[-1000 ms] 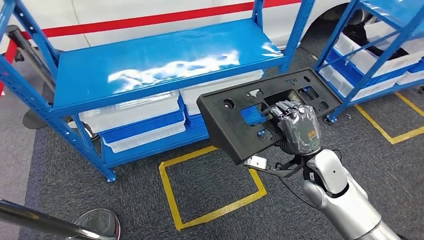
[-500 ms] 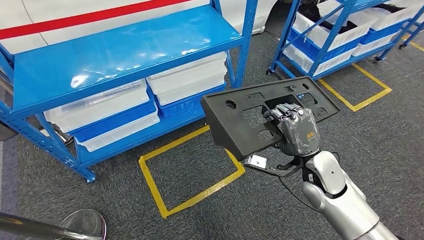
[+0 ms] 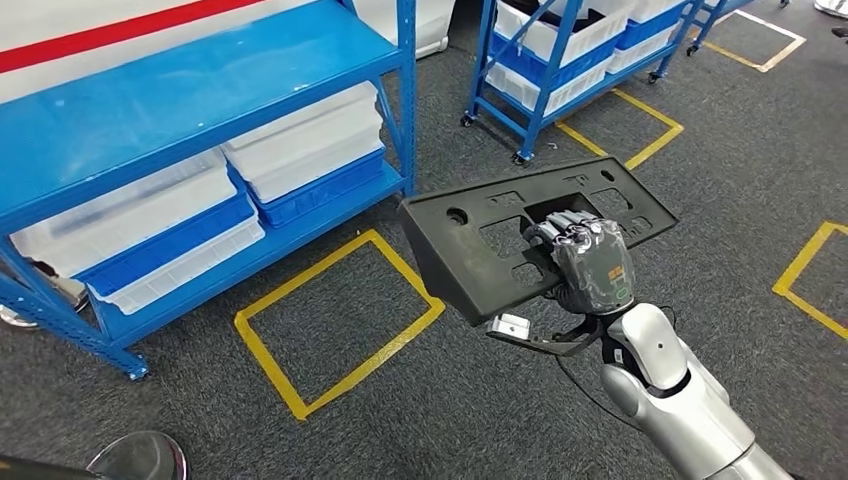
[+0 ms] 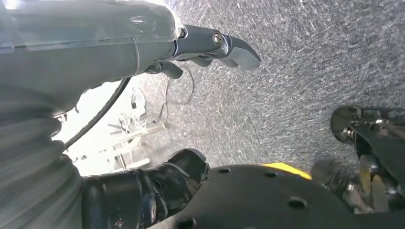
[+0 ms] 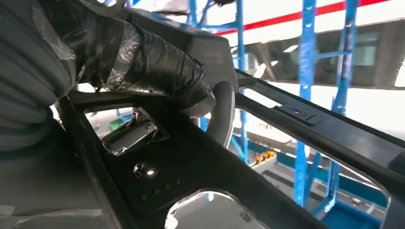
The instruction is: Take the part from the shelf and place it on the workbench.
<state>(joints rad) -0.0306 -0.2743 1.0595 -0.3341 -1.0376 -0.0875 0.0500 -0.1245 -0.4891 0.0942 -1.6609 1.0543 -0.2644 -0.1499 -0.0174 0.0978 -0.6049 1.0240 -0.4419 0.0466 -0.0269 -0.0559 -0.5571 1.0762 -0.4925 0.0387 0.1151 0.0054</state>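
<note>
The part [image 3: 470, 245] is a long black plastic panel with several cut-outs, held tilted in the air over the grey floor in the head view. My right hand [image 3: 590, 265] grips it through its large middle opening, fingers curled over the edge. The right wrist view shows the dark taped fingers [image 5: 143, 62] wrapped over the panel's [image 5: 191, 171] inner frame. In the left wrist view my left hand [image 4: 95, 71] hangs over the carpet, its thumb [image 4: 224, 45] and a dark finger [image 4: 157, 186] apart and holding nothing.
A blue shelf [image 3: 150, 110] with a bare top board stands at the left, white bins [image 3: 300, 140] on its lower level. A second blue rack [image 3: 560, 60] with bins stands further back. Yellow taped squares [image 3: 340, 320] mark the grey carpet. A chrome round base [image 3: 135, 460] is at lower left.
The whole picture has shifted: the camera has turned right, so the blue shelf slides left and more open floor shows. The right hand keeps its grip on the panel.
</note>
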